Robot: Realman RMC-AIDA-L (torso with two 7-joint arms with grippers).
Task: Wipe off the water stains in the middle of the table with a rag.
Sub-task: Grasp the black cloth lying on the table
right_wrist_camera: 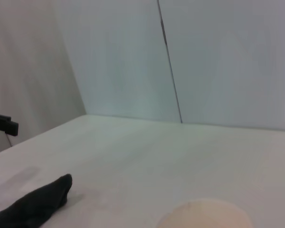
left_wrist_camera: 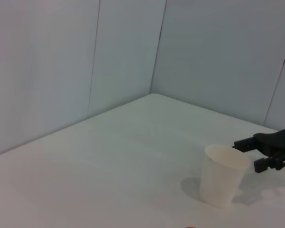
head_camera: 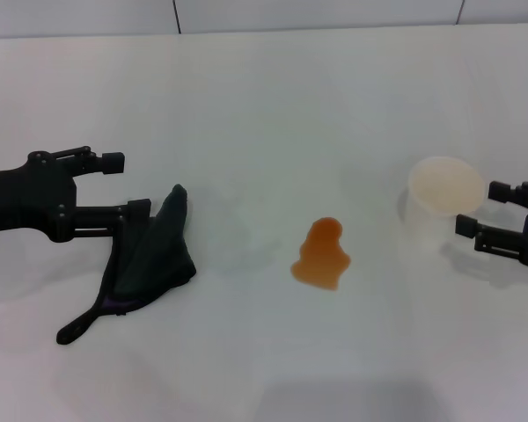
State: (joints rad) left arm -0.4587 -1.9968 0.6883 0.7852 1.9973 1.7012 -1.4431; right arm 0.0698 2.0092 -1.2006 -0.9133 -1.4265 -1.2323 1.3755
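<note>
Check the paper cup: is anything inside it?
The head view shows only the pale inner wall of the paper cup near its rim; its bottom is hidden. The open right tool sits beside it.

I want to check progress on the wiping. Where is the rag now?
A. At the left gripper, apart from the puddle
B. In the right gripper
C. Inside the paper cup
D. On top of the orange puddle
A. The rag lies on the table below the left gripper, with bare table between it and the puddle; the right gripper sits open by the cup.
</note>
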